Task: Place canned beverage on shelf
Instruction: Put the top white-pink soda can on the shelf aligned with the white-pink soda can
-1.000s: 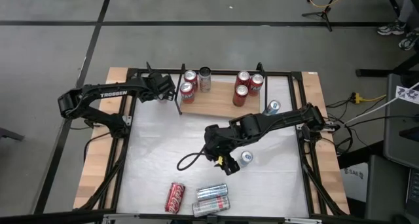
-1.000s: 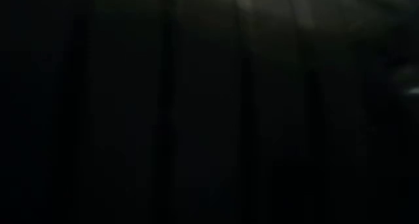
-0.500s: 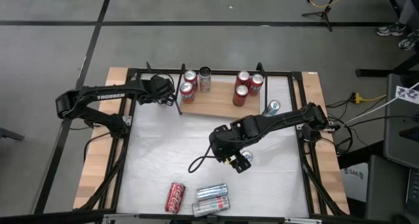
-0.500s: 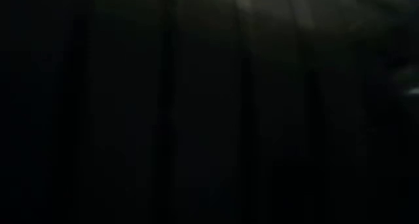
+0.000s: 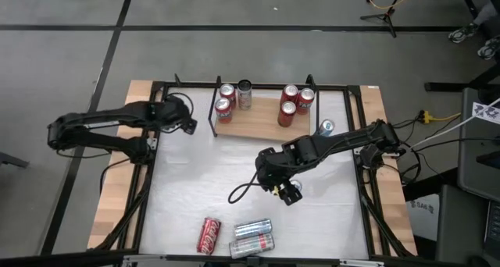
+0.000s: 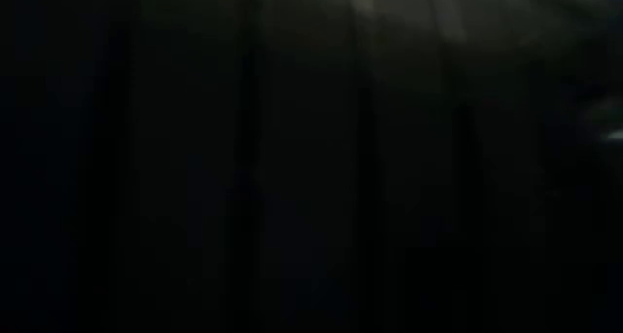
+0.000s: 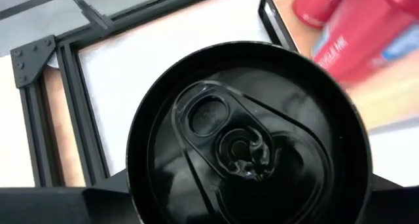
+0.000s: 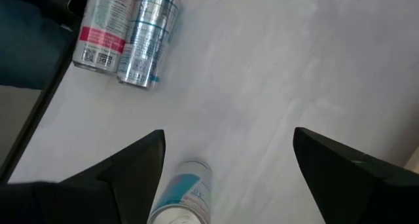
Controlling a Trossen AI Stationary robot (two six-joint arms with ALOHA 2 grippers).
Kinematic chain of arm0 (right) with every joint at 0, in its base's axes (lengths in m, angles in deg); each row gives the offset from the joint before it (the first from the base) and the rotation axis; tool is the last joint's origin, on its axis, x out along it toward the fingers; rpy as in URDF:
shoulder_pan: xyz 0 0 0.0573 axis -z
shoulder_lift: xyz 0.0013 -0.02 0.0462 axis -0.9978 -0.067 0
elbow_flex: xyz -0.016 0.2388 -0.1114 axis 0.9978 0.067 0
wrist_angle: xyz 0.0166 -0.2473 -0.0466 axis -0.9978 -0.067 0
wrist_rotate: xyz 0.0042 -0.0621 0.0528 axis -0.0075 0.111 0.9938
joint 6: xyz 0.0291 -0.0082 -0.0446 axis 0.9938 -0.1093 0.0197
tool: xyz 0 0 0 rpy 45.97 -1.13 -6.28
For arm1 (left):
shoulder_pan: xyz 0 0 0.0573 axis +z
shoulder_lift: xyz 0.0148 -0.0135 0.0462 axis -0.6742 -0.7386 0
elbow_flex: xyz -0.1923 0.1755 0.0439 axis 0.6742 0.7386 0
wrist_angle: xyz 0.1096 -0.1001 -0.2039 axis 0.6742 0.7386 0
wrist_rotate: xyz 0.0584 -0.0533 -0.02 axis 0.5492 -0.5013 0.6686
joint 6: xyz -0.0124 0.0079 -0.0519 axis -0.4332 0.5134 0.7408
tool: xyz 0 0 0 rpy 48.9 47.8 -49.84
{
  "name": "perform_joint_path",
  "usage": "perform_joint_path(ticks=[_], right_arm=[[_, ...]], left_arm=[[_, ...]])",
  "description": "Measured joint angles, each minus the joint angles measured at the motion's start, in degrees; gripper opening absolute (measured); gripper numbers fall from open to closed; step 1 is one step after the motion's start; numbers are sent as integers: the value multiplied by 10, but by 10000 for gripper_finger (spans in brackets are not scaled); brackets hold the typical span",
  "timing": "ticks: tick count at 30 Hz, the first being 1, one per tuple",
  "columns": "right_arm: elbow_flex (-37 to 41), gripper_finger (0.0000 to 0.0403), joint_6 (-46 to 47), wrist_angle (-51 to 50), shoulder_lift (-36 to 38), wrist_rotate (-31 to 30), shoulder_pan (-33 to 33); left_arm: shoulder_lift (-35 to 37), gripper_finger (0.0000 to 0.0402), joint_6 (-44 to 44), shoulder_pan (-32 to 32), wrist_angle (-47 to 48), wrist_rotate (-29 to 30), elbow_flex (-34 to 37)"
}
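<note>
I count six cans on the light-brown wooden shelf (image 5: 254,122) at the table's far edge. My left gripper (image 5: 186,119), left of it, clamps a black-topped can (image 7: 249,142). My right gripper (image 5: 287,194) hovers wide open over an upright pale-blue can (image 8: 183,194); four more cans wait.

- We find the shelf (image 5: 254,122) at the middle of the table's (image 5: 195,181) far edge.
- On the shelf's left end stand three cans (image 5: 227,93), close together.
- On its right end stand three more cans (image 5: 291,92), touching.
- Off the shelf's right end, one can (image 5: 326,127) stands on the table near the right edge.
- The left gripper (image 5: 186,120) is over the far left corner, just left of the shelf.
- The right gripper (image 5: 287,194) is over the table's middle, a can (image 8: 180,198) standing below its fingers.
- At the near edge lie three cans: one (image 5: 209,236) to the left, two (image 5: 253,229) side by side right of it.
</note>
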Motion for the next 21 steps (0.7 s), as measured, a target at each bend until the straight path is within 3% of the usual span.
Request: perform_joint_path(ticks=[5,10,14,21], right_arm=[[0,326,1,5,0,0,0],[0,326,2,6,0,0,0],[0,326,2,6,-3,-1,0],[0,326,3,19,-4,-10,0]], left_arm=[[39,238,26,-46,50,-23,0],[47,238,25,-118,34,-75,0],[35,239,16,-202,-30,-88,0],[-14,239,-74,-336,-186,-85,-1]])
